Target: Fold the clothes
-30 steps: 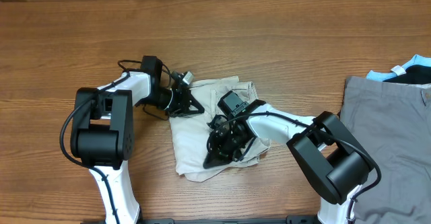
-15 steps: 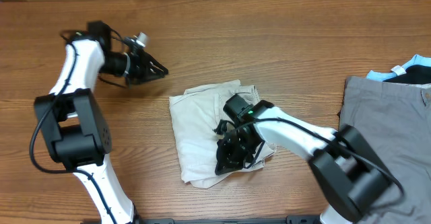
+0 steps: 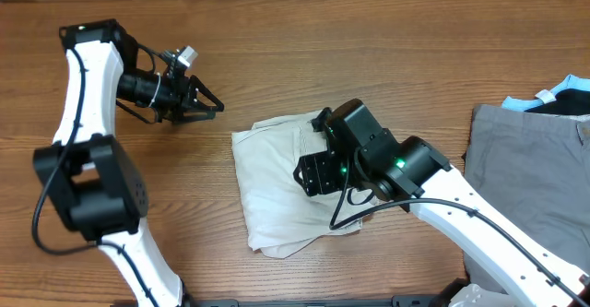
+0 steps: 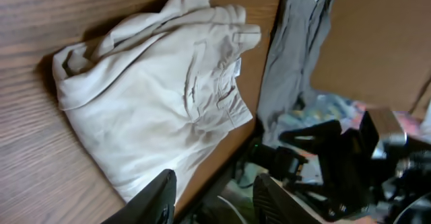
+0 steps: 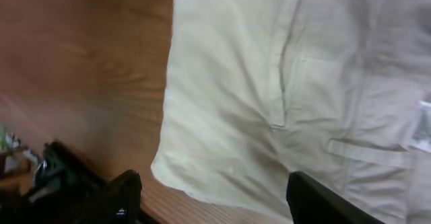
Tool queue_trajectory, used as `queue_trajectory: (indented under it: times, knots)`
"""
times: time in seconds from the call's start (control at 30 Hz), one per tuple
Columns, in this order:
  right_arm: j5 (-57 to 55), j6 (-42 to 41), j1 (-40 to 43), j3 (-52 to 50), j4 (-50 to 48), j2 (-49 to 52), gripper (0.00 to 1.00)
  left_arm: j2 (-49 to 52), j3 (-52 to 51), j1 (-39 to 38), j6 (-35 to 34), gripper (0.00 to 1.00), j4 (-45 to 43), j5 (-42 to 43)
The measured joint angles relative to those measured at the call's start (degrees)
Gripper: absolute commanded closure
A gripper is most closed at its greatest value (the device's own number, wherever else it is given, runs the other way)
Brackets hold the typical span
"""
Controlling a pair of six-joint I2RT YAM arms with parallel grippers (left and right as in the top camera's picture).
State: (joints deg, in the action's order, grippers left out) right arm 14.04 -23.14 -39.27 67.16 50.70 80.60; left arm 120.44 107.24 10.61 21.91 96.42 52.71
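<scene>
The clothes, a pair of beige shorts, lie folded into a rough rectangle in the middle of the wooden table. My right gripper hovers over their right half, and its own wrist hides part of the cloth from above. In the right wrist view the shorts fill the frame below the right gripper, which is wide open and empty. My left gripper is off to the upper left, clear of the cloth. In its own view the left gripper is partly open and holds nothing, with the shorts beyond it.
A grey garment lies at the right edge of the table, with a black and light-blue garment behind it. The grey garment also shows past the shorts in the left wrist view.
The left arm swung from the shorts' top left corner to the upper left while its jaws parted. The right gripper opened, let go of the cloth and lifted above it.
</scene>
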Motion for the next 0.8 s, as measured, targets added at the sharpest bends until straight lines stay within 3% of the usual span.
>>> queue_trajectory:
  times: [0.13, 0.2, 0.33, 0.6, 0.8]
  knots:
    - [-1.7, -4.63, 0.98, 0.2, 3.08, 0.04, 0.67, -10.67, -0.04, -0.11, -0.17, 0.55, -0.02, -4.15]
    - [-2.14, -7.34, 1.44, 0.24, 5.18, 0.63, 0.7, -17.94, 0.04, -0.28, -1.29, 0.5, -0.02, -7.82]
    - [-2.32, -15.67, 1.77, -0.17, 10.54, 5.62, 0.96, -29.46, 0.85, -1.68, -6.12, 0.4, -0.24, -16.02]
    - [3.98, -25.55, 3.63, -7.65, 0.83, 21.16, 0.96, -30.58, 1.01, -4.02, -10.21, 0.38, -1.27, -22.75]
    - [10.64, -29.92, 8.68, -8.9, -2.49, 24.52, 0.96, -27.71, 0.96, -5.75, -11.06, 0.37, -1.18, -24.04]
